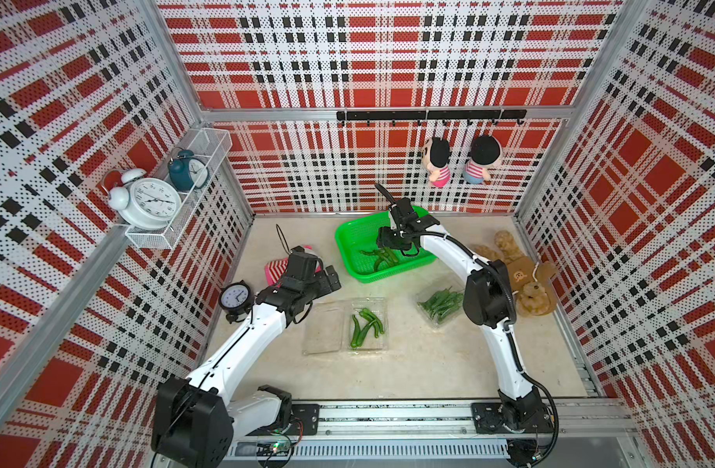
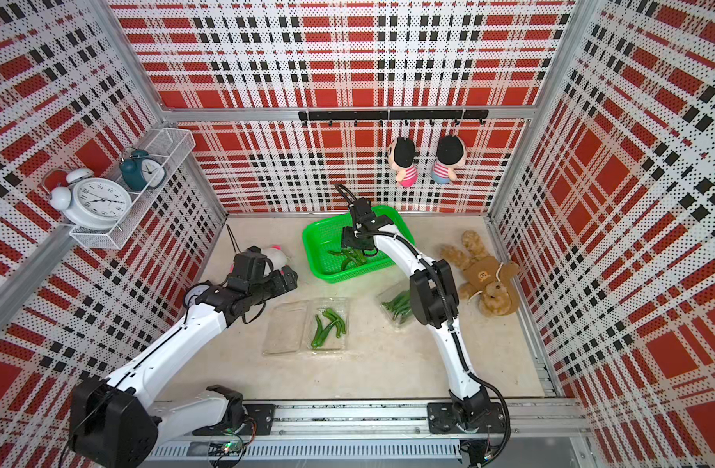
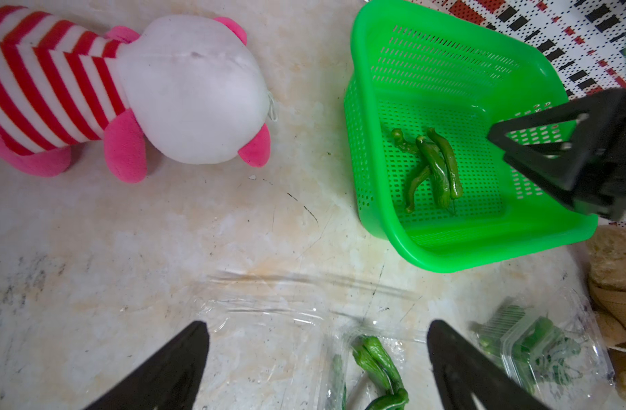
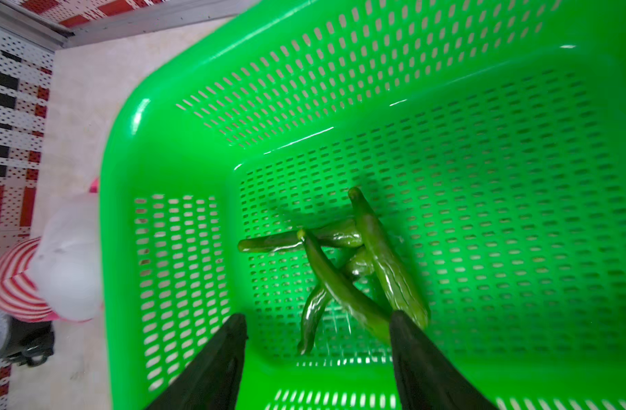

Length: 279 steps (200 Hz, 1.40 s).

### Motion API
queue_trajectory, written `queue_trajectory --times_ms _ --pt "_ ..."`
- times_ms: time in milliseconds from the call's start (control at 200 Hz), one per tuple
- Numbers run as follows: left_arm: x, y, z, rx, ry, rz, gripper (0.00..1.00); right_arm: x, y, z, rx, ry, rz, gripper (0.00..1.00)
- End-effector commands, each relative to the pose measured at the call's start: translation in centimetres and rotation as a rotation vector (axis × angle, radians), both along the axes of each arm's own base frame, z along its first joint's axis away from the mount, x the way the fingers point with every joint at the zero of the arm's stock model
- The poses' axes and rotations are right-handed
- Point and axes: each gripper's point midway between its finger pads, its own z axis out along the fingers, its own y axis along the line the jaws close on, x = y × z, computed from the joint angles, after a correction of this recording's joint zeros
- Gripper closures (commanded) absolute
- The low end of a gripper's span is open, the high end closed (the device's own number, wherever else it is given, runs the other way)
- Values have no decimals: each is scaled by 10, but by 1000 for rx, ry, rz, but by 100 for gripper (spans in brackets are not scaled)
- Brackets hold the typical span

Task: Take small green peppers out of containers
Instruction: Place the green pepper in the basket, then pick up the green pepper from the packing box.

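Observation:
An open clear container (image 1: 327, 328) lies at mid-table with several small green peppers (image 1: 366, 326) in its right half. To its right, a second container (image 1: 436, 308), stuffed with peppers (image 2: 398, 306), is partly hidden behind my right arm. My right gripper (image 4: 318, 316) hangs open over the green mesh basket (image 4: 517, 213), holding nothing. Several peppers (image 4: 343, 262) lie crossed on the basket floor just below its fingertips. My left gripper (image 3: 317, 322) is open and empty, above the table just beyond the open container (image 3: 269, 337).
A red-striped plush (image 3: 127, 88) lies left of the basket (image 1: 347, 243), close to my left gripper (image 1: 331, 279). A brown teddy (image 1: 522, 275) lies at the right wall. A small black clock (image 1: 235, 298) stands by the left wall.

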Motion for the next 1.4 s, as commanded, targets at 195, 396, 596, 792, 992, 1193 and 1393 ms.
queue_trajectory --times_ms 195,396,596,792,992,1193,1393 --pt "9 0 18 -37 -45 24 2 -140 -5 98 6 32 153 33" --pt "6 -1 8 -48 -27 23 2 -231 29 39 27 204 263 35" --pt "-1 -2 4 -66 -19 22 2 -265 50 -37 32 364 286 39" --pt "-5 -1 3 -74 -13 23 2 -262 66 -76 22 425 302 43" --pt "-9 1 2 -68 -10 29 2 -271 78 -98 22 476 323 44" --pt "-14 3 -5 -66 1 33 2 -279 84 -110 10 503 327 45" --pt "-16 3 -6 -74 4 35 2 -280 76 -132 -77 548 268 45"
